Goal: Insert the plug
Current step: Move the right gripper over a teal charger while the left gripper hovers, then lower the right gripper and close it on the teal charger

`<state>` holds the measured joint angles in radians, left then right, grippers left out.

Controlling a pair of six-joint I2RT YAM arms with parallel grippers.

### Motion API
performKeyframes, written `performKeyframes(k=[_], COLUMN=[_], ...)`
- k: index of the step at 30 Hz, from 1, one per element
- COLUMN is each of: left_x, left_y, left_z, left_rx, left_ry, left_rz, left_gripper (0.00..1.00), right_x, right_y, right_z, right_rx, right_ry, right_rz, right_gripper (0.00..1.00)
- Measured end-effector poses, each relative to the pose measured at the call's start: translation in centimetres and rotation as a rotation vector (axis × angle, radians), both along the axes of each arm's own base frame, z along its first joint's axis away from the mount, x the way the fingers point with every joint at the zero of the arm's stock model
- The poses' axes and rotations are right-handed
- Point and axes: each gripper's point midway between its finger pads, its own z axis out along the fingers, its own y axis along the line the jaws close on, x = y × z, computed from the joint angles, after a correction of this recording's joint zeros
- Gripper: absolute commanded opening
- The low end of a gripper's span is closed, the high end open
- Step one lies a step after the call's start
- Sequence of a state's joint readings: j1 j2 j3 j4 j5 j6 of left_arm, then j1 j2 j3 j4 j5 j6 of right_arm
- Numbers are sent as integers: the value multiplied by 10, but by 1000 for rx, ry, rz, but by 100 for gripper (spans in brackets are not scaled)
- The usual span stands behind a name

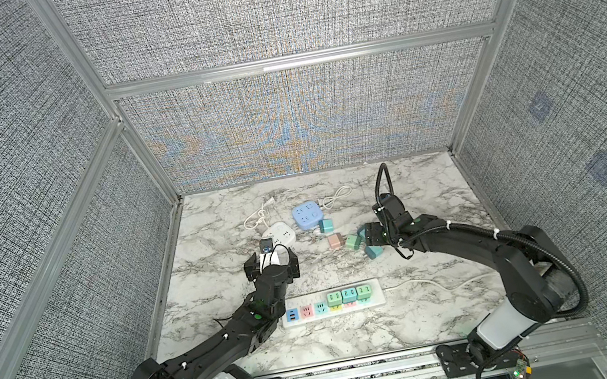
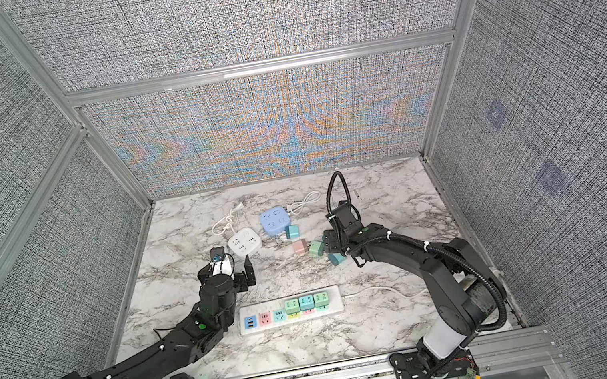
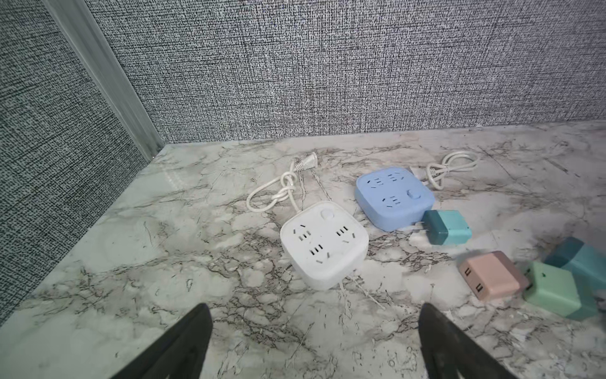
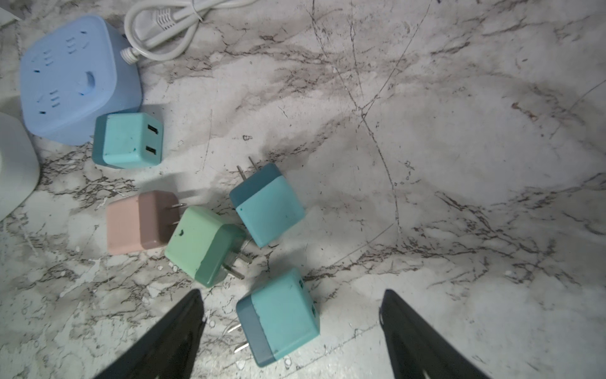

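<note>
A white power strip lies near the table's front, with three plugs seated in its right sockets; its left sockets stand free. Several loose plugs lie at mid-right: teal, pink, green, teal. Another teal plug lies on its side on the marble, between the fingers of my right gripper. That gripper is open and the fingers are clear of the plug. My left gripper is open and empty, just short of the white cube socket.
A blue cube socket with a bundled white cord sits at the back. The white cube's cord lies behind it. The strip's cable runs right toward the right arm's base. Fabric walls close three sides.
</note>
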<state>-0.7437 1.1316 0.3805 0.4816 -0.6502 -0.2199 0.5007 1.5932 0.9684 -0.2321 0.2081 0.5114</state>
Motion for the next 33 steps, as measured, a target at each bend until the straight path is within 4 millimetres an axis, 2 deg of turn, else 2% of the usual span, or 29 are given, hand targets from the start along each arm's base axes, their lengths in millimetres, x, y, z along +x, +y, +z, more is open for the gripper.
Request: performKeyframes(k=[5,8,10,12,16,17,20,23,33], left_x=[6,16,20,17,2,0,-4,-8,-4], left_y=[-20,-27,-25,-18,-1,2,6,8,4], left_z=[-3,7,18,19,-3,-4,5,5,2], left_rx=[40,54,49,47,92,94,68,57,65], left_ry=[-2,3,7,10,43,41,8,-6,7], left_rz=[-100,-99,-67,-44,-31,-27,-23,-27,-31], left_gripper=[99,99,99,99,99,99,99,99,99], right_x=[3,6,7,10,15,15,11,2,-34], right_y=[-1,1,2,5,10,10,5,0,-9], right_z=[-4,-4,-9,-18,-34,-37,-49,-55,-58], right_rx=[-28,-35,-40,-47,-60,-63,-80,-92,-89], right_ry=[39,43,56,81,136,147,185,207,224], right_rz=[-20,-27,-30,-28,-19,-19,-23,-24,-21], right_gripper=[86,86,86,86,86,86,86,86,86])
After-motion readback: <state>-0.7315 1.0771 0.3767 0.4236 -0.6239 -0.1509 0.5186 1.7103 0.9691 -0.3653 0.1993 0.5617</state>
